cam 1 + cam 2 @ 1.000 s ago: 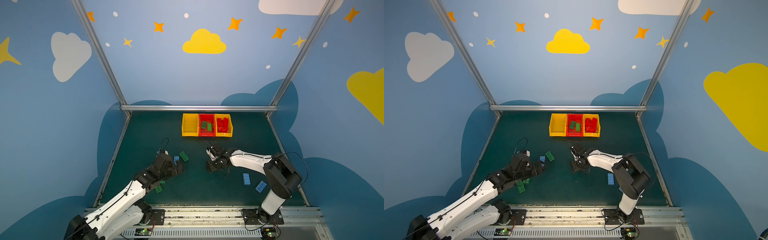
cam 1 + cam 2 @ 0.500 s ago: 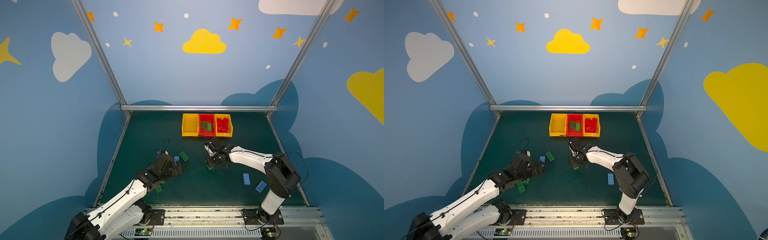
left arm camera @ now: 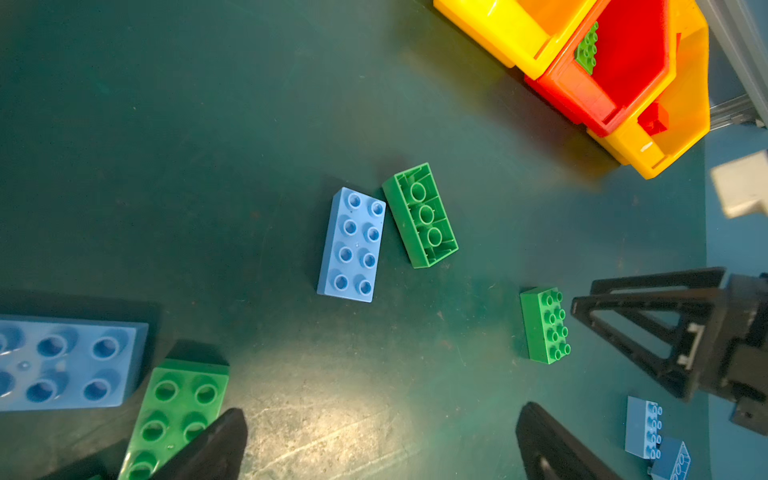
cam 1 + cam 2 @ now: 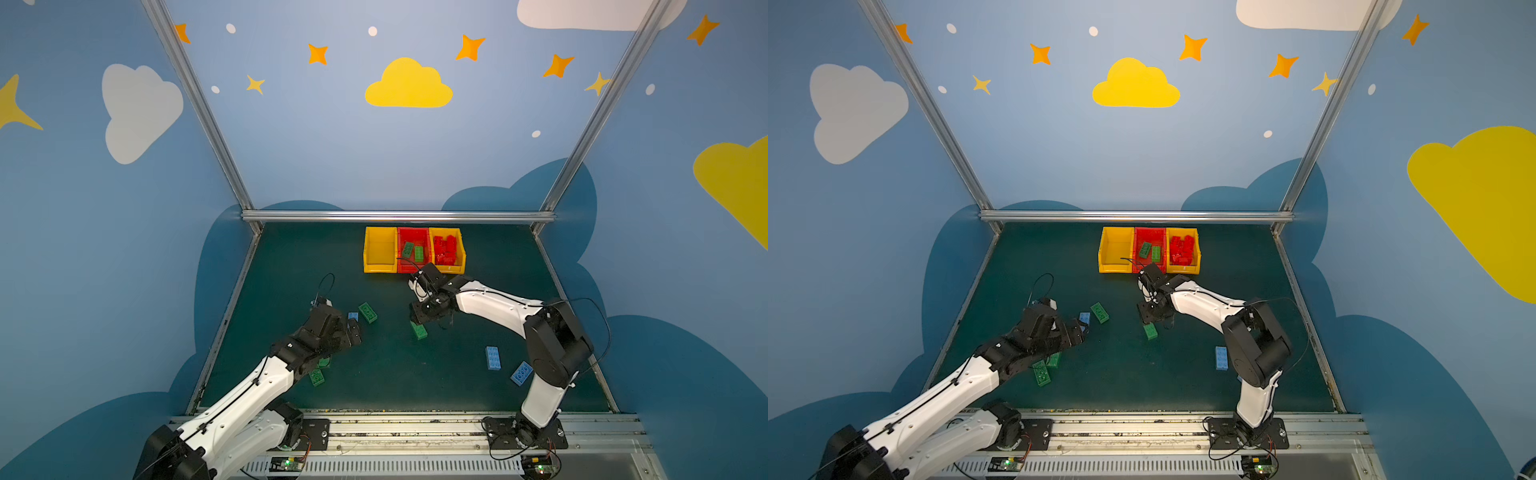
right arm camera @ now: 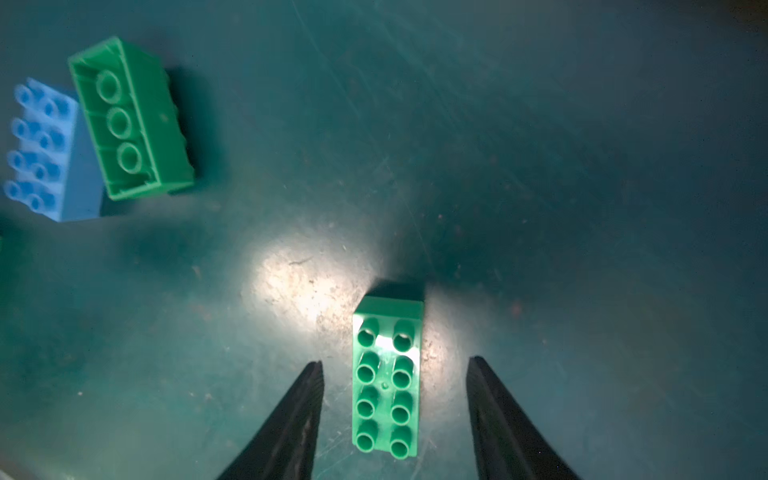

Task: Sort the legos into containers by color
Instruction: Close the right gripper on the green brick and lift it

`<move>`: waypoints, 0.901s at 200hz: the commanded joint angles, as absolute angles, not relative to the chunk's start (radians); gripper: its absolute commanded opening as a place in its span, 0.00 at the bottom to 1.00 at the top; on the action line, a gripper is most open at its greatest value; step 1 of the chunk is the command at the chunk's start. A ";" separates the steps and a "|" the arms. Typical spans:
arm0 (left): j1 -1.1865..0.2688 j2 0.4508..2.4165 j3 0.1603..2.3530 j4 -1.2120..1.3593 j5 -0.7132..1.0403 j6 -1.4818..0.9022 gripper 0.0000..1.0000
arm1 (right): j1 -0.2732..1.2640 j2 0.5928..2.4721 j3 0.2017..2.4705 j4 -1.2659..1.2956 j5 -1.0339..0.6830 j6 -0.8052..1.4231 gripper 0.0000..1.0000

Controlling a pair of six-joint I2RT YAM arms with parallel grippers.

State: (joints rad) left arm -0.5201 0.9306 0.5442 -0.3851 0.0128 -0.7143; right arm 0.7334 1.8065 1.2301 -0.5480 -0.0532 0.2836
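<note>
Though apart, right fingers (image 5: 291, 424) either side of the studs-up green brick (image 5: 386, 378), clear of it; left fingers (image 3: 216, 440) wide apart.

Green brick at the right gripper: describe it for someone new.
Find the three bins at the back. Just in front, the right gripper points down, open. The green brick lies studs up between its fingers, the only loose green one lying alone.

Counted two yellow rectangular plastic bins (image 4: 380, 254), one red plastic bin (image 4: 424, 237), six green studded plastic bricks (image 4: 368, 311), four light-blue bricks (image 3: 352, 245); red bricks (image 4: 445, 249) were heaped, number unclear.
</note>
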 commanded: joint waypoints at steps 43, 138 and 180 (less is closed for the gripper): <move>-0.509 0.928 0.531 -0.358 0.027 -0.703 1.00 | 0.776 1.859 1.196 -0.584 -0.057 0.312 0.46; -0.504 0.980 0.536 -0.338 0.028 -0.710 1.00 | 0.777 1.920 1.229 -0.611 -0.030 0.307 0.21; -0.497 0.976 0.554 -0.359 0.008 -0.691 1.00 | 0.762 1.898 1.331 -0.663 -0.003 0.283 0.18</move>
State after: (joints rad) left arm -0.5053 0.9798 0.5426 -0.3416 0.0280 -0.7116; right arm 0.7746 1.8954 1.2545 -0.6071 -0.0376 0.3058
